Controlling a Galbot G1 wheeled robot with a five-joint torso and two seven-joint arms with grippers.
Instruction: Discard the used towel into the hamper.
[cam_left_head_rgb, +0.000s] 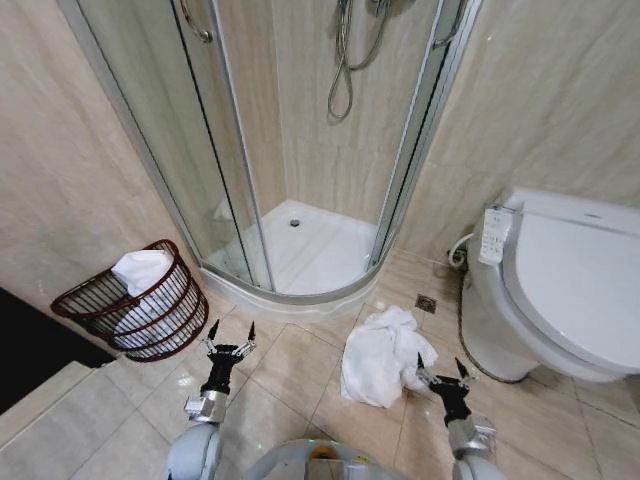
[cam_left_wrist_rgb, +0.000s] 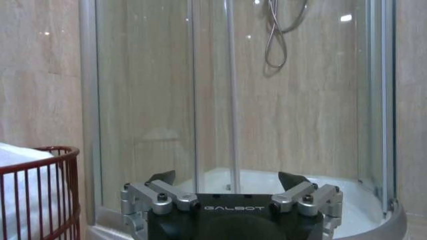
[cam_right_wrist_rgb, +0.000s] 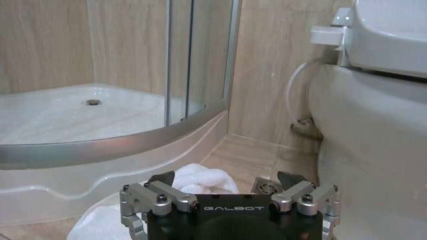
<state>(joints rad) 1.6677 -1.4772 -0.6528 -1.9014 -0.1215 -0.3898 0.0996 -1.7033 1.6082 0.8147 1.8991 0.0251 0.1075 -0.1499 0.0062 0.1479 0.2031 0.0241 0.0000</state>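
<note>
Head view puts the crumpled white towel (cam_left_head_rgb: 380, 355) on the floor tiles at about 5 o'clock, the reddish-brown wire hamper (cam_left_head_rgb: 135, 303) well apart at 8 o'clock, white cloth already inside. Both the left gripper (cam_left_head_rgb: 231, 332) and right gripper (cam_left_head_rgb: 440, 369) hang released, holding nothing, so pickup seems not yet begun; the right must likely descend onto the towel. Right wrist view shows the towel (cam_right_wrist_rgb: 200, 179) just ahead of its spread jaws; left wrist view catches the hamper rim (cam_left_wrist_rgb: 40, 161).

Head view: from above, facing forward and down over the floor toward the shower stall (cam_left_head_rgb: 300, 230). Wrist views: low, near the floor, level, facing the far wall; shower stall (cam_left_wrist_rgb: 267, 125) (cam_right_wrist_rgb: 100, 115) shared.
</note>
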